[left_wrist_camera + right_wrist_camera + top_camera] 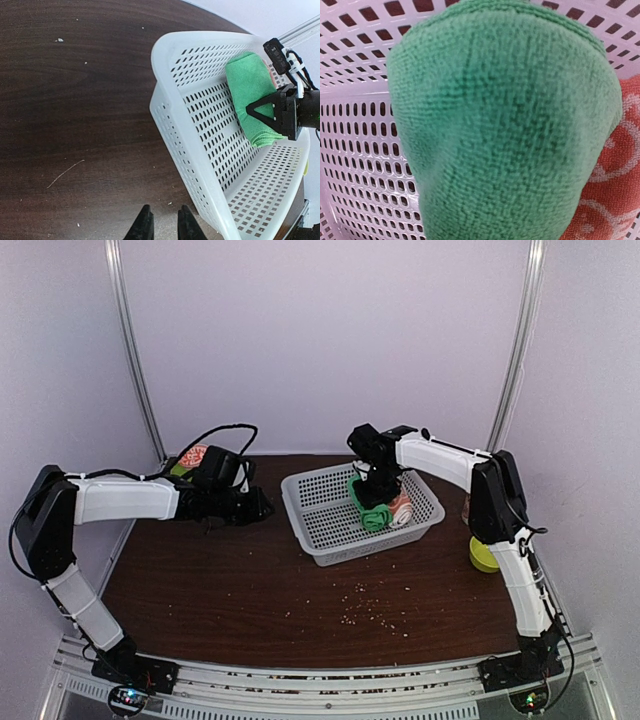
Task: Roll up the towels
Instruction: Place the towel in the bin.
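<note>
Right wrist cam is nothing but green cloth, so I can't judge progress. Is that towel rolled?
Observer: It looks rolled. The green towel is a short bundle lying in the basket, with the right jaws down on it. I can't tell whether they pinch it.
Operator: Where is the left arm?
Observer: The left arm is off to the left of the basket, over the table. Its jaws are slightly apart and empty.
Operator: Any loose stuff outside the basket?
Observer: There are crumbs scattered on the table, in front of the basket.
</note>
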### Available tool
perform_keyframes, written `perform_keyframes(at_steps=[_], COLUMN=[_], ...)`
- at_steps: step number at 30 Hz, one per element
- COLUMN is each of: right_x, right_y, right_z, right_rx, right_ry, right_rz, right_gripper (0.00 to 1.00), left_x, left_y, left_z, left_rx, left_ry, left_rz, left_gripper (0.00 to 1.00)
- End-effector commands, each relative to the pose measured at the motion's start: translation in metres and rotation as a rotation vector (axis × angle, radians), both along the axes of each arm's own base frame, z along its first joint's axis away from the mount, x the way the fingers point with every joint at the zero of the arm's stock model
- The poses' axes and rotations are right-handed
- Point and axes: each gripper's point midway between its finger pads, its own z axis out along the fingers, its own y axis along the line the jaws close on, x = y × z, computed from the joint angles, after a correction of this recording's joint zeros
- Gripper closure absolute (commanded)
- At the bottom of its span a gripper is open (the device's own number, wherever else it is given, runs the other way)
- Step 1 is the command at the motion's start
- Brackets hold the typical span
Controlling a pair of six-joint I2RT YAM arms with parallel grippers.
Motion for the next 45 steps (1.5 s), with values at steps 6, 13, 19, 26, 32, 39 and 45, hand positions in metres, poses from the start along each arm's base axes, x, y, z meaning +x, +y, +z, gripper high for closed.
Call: perform_keyframes(at_steps=[6, 13, 19, 26, 32, 39, 45], right_x=[-0.005, -0.006, -0.010, -0.010, -0.012, -0.003, -0.025], right_y=[0.005, 0.007, 0.012, 0.014, 0.031, 0.032, 0.016], right_z=[0.025, 0.049, 0.070, 0.097, 0.127, 0.100, 0.183], right_rx=[-0.012, 0.015, 0.070, 0.129, 0.293, 0.310, 0.518], right_ry=[-0.049, -0.086, -0.108, -0.148, -0.197, -0.161, -0.450], right_rz=[0.010, 0.001, 0.004, -0.008, -0.006, -0.063, -0.063], right_gripper=[0.54, 0.42, 0.30, 0.28, 0.49, 0.60, 0.32], left_x=[0.003, 0.001, 0.002, 0.002, 0.002, -0.001, -0.012], left_y=[-0.001, 0.001, 0.001, 0.000, 0.001, 0.003, 0.024], left_z=[0.006, 0.007, 0.009, 0.009, 0.009, 0.014, 0.040], left_rx=[-0.031, -0.031, -0.035, -0.038, -0.038, -0.040, -0.011], left_ry=[-0.011, -0.014, -0.022, -0.021, -0.022, -0.029, -0.103], left_rz=[0.003, 0.005, 0.005, 0.002, 0.005, 0.009, 0.042], left_gripper=[0.81, 0.81, 0.81, 0.81, 0.82, 0.82, 0.81])
